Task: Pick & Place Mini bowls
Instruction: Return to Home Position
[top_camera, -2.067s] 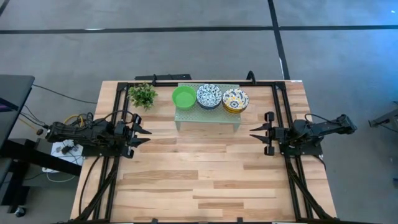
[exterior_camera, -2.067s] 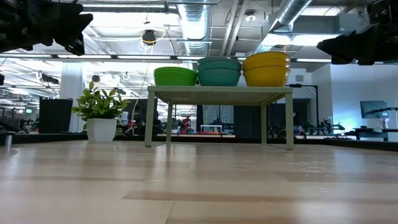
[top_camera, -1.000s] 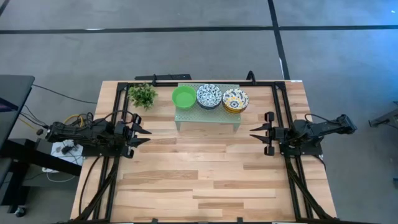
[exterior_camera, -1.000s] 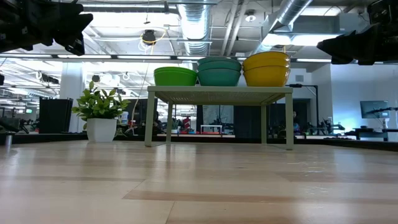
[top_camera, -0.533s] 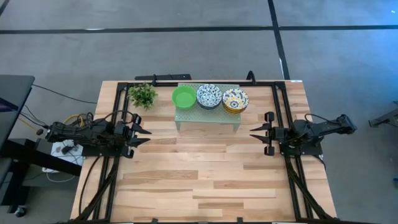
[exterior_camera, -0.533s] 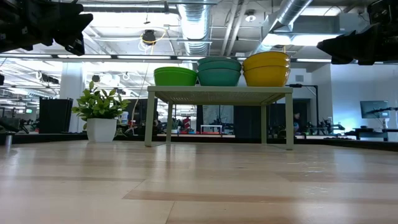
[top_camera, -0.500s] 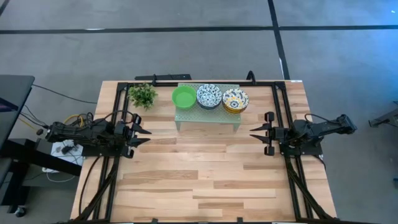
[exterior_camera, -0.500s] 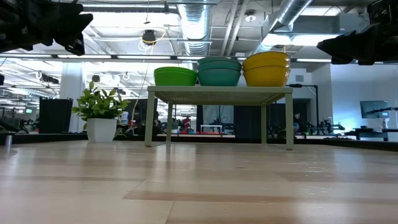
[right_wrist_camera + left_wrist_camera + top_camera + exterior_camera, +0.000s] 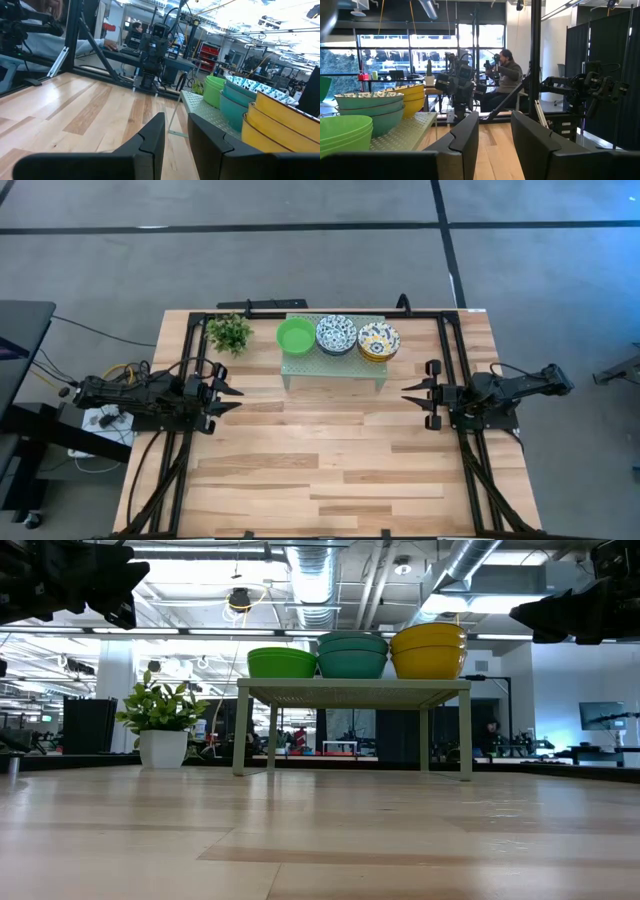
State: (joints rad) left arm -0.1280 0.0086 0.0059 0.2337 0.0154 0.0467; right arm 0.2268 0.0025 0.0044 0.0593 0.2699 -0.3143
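The left gripper's fingers (image 9: 465,140) stand apart with a clear gap between them, and nothing is held in this gap. The right gripper's fingers (image 9: 150,137) are also parted, a little narrower, and they are empty too. The left gripper (image 9: 233,399) hangs over the left edge of the table (image 9: 330,470), pointing toward the middle. The right gripper (image 9: 408,395) hangs over the right side and points back at it, so the two face each other with bare wood between them.

All the bowls sit on top of the pale green rack (image 9: 330,366) at the far edge of the table, well apart from both grippers. They are in three stacks in one row: the green bowls (image 9: 295,335) on the left, the blue-patterned bowls (image 9: 336,334) in the middle, the yellow-patterned bowls (image 9: 378,339) on the right (from table height their outsides look plain green, teal and yellow). The stacks stand just beside each other. A small plant (image 9: 229,333) stands on the table to the left of the rack
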